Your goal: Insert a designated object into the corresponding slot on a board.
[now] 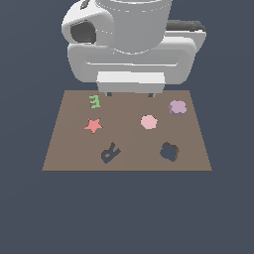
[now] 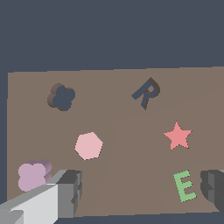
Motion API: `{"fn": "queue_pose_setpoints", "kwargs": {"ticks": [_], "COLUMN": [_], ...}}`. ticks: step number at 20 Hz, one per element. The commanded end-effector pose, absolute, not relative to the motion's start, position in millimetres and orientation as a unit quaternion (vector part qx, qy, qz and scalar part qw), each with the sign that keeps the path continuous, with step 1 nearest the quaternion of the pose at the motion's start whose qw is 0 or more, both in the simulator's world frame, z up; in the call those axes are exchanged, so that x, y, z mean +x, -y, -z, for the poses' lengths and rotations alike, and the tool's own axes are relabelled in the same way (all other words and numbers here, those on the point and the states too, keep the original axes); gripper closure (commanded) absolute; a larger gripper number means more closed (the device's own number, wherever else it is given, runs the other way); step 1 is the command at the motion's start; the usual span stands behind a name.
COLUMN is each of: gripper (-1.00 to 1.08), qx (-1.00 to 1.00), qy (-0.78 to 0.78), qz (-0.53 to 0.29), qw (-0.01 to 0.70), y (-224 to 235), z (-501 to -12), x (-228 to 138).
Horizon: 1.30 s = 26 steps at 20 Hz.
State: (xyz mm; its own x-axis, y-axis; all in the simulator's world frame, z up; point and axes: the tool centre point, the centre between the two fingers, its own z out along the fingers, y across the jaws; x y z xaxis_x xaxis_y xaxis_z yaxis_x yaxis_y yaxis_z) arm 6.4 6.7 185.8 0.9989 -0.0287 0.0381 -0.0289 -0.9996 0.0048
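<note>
Looking at the exterior view, the brown board (image 1: 127, 134) lies flat on a dark blue-grey ground, with the bulky white arm (image 1: 130, 44) filling the upper part of the picture above the board's far edge. Two short dark fingertips (image 1: 108, 94) show just under the arm's white body, well apart from each other, so the gripper (image 1: 130, 94) stands spread wide and holds nothing. On the board, the pale purple flower-shaped block (image 1: 177, 107) rests near the far corner on the exterior view's right, untouched. Closer to the camera on that same side sits the dark flower-shaped slot (image 1: 169, 152), unfilled and well apart from the block, with the pink hexagon (image 1: 149, 121) lying between the two and a little toward the middle. On the exterior view's left are a green letter E (image 1: 95, 101) near the far edge, a red star (image 1: 93, 125) nearer the camera, and the dark R-shaped cutout (image 1: 110, 153) nearest the front edge. Turning to the wrist view, one grey finger (image 2: 70, 192) with its white mount stands just beside the purple block (image 2: 33, 176), not touching it as far as can be told, while the other finger (image 2: 214, 189) stands beside the green E (image 2: 184, 186). The slot (image 2: 61, 97), R cutout (image 2: 146, 92), hexagon (image 2: 89, 145) and star (image 2: 177, 135) all show plainly on the board (image 2: 122, 122).
</note>
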Motion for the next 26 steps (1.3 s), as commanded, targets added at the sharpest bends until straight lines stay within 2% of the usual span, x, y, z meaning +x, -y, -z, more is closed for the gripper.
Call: {"fn": "queue_pose_setpoints", "kwargs": {"ticks": [1, 9, 26], "gripper": [-0.92, -0.92, -0.92], "qx": [1.000, 1.000, 1.000], "qy": [0.014, 0.013, 0.004], "qz": [-0.019, -0.016, -0.001], "qw": [0.003, 0.002, 0.000], "y": [-6.7, -30.2, -164.4], "z": [-185.8, -167.0, -59.9], "x": [6.4, -3.1, -55.9]}}
